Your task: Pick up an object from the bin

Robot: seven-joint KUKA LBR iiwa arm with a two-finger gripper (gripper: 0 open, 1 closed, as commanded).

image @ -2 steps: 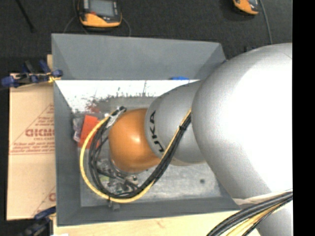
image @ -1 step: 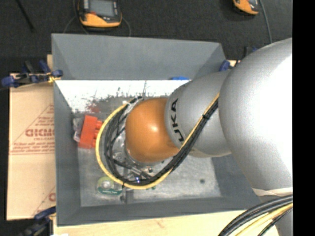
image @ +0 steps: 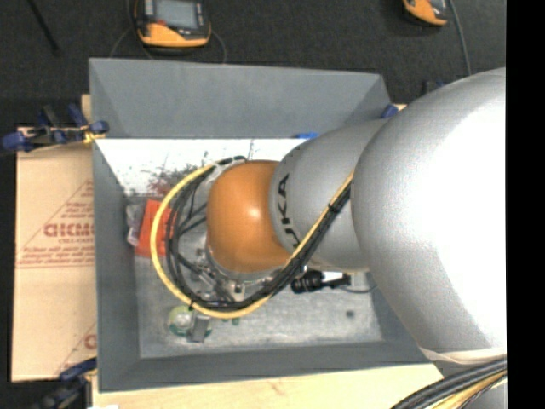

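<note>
Camera view looks down into the grey bin (image: 238, 100), where the arm (image: 426, 211) comes in from the right, its thick silver link lying across the right half of the bin and bending downward at the wrist. The wrist points almost straight down over the left-centre of the floor, capped by the rounded orange cover (image: 243, 216) and ringed on its left by looping yellow and black cables (image: 181, 228). The gripper (image: 217, 288) shows as a bit of grey metal under the cover's lower edge, low over the floor; whether it is spread or closed, or has anything in it, cannot be told. Three loose things are visible. One orange-red flat thing (image: 143, 220) lies by the left wall, partly behind the cables. One pale green round thing (image: 180, 319) sits near the front-left corner, just below the gripper and the nearest thing to it. One small grey piece (image: 201, 332) lies touching or just beside the green thing, on its right.
</note>
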